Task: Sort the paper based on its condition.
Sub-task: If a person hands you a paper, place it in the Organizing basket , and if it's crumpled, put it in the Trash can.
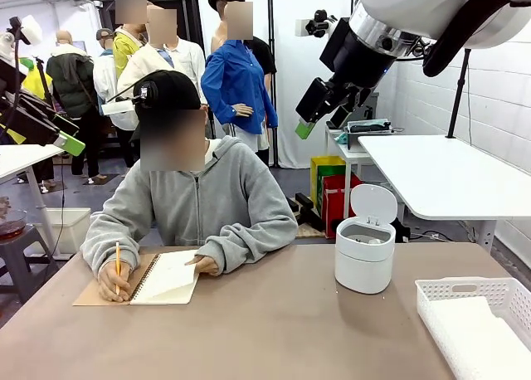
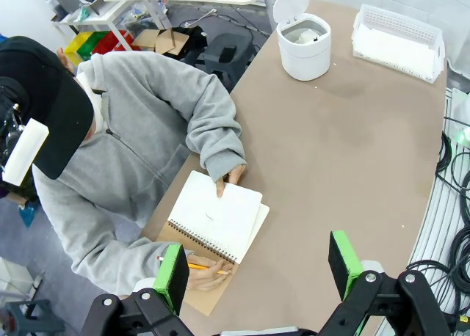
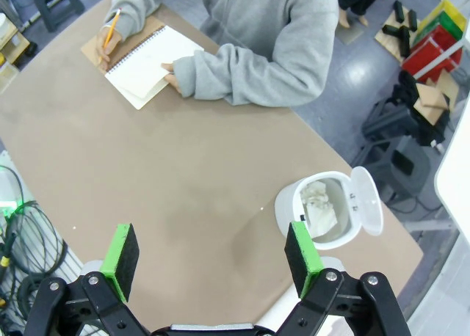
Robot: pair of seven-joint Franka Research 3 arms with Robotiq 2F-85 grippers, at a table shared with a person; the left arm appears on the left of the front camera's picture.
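Observation:
Crumpled paper point(image 3: 320, 202) lies inside the open white bin point(image 3: 290, 204). Flat white sheets of paper point(image 2: 393, 51) lie in the white lattice basket point(image 2: 433, 39); in the front view these sheets point(image 1: 477, 340) are at the table's near right. My right gripper point(image 3: 211, 255) hangs open and empty high above the table, roughly over the bin, and appears at the top right point(image 1: 311, 121) of the front view. My left gripper point(image 2: 258, 271) is open and empty too, high above the person's spiral notebook point(image 2: 219, 213).
A person in a grey hoodie point(image 1: 203, 206) sits at the far side, writing with a pencil point(image 1: 117, 265) in the notebook point(image 1: 170, 279). One hand rests on the page. The bin point(image 1: 363, 268) stands right of centre with its lid up.

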